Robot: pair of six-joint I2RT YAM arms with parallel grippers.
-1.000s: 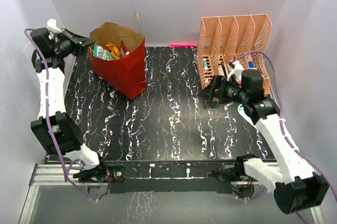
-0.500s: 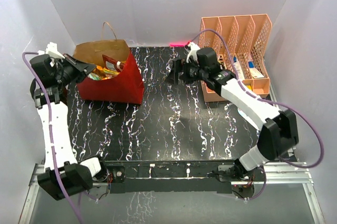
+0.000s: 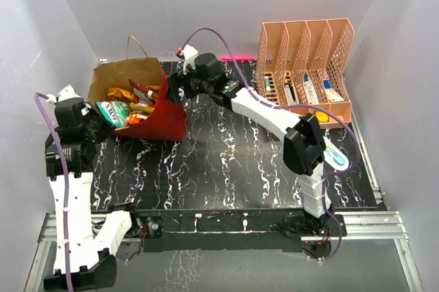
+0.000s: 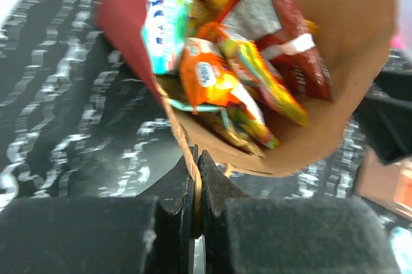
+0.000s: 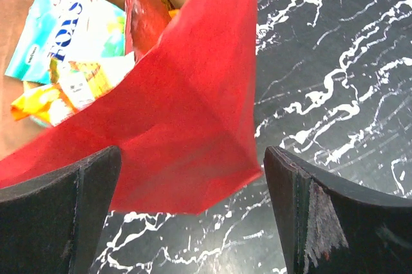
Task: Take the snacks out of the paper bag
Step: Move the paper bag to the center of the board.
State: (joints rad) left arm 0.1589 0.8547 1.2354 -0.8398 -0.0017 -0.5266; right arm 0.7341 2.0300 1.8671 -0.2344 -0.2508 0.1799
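The dark red paper bag stands at the table's back left, tipped with its mouth facing up and left. Inside lie the snacks: a teal packet, an orange one and a red one. My left gripper is shut on the bag's rim, with the orange, teal and red packets just beyond it. My right gripper is open at the bag's right side. Its fingers straddle the bag's red outer corner without touching it.
A peach plastic file organiser with pens and small items stands at the back right. A white-and-blue oval packet lies on the black marbled table to the right of my right arm. White walls close in the left, back and right.
My right arm has swung left from the organiser to the bag's right side. My left gripper has come down and nearer with the rim, and the bag has shifted left and tipped over.
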